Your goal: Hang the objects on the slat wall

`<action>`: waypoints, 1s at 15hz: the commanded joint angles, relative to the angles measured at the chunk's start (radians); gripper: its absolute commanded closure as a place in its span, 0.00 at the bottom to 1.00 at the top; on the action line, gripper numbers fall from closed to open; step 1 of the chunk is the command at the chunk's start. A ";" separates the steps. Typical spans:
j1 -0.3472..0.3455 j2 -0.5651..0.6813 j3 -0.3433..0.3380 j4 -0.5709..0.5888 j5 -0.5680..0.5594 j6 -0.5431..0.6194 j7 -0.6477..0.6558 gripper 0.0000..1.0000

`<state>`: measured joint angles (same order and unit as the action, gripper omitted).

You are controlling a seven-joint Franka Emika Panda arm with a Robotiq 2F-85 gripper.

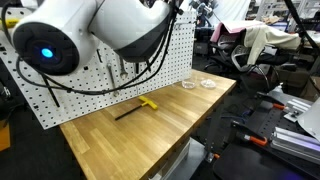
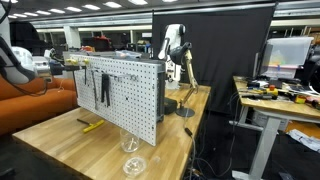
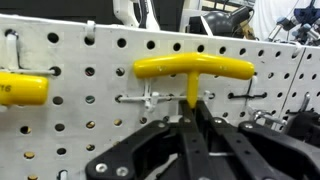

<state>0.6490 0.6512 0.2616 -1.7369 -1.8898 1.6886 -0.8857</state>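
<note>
In the wrist view my gripper (image 3: pixel 193 110) is shut on the shaft just under the yellow crossbar handle of a T-shaped tool (image 3: pixel 193 68). It holds the tool upright, close to the white slat wall (image 3: pixel 90 130). The tool's handle sits just above a metal hook (image 3: pixel 150 98). At the left edge a second yellow handle (image 3: pixel 20 88) hangs on the wall. A third yellow-handled tool (image 1: pixel 140 106) lies flat on the wooden table (image 1: pixel 150 140) in front of the wall (image 1: pixel 100 85); it shows in both exterior views (image 2: pixel 92 126). My arm (image 1: pixel 100 30) hides the gripper in one of them.
Dark tools (image 2: pixel 103 88) hang on the slat wall (image 2: pixel 135 100). A clear glass (image 2: pixel 130 144) and a clear dish (image 2: pixel 133 165) stand on the table near the wall's end. Another wire hook (image 3: pixel 250 96) sticks out to the right. Cluttered benches stand beyond the table.
</note>
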 commanded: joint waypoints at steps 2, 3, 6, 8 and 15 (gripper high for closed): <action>-0.035 -0.046 0.010 -0.053 -0.004 0.056 0.039 0.66; -0.036 -0.048 0.011 -0.055 -0.003 0.063 0.040 0.64; -0.037 -0.053 0.016 -0.061 0.006 0.081 0.040 0.45; -0.041 -0.053 0.017 -0.064 0.007 0.085 0.043 0.30; -0.037 -0.064 0.036 -0.083 0.019 0.081 0.054 0.00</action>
<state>0.6270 0.6327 0.2801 -1.7749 -1.8866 1.7432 -0.8498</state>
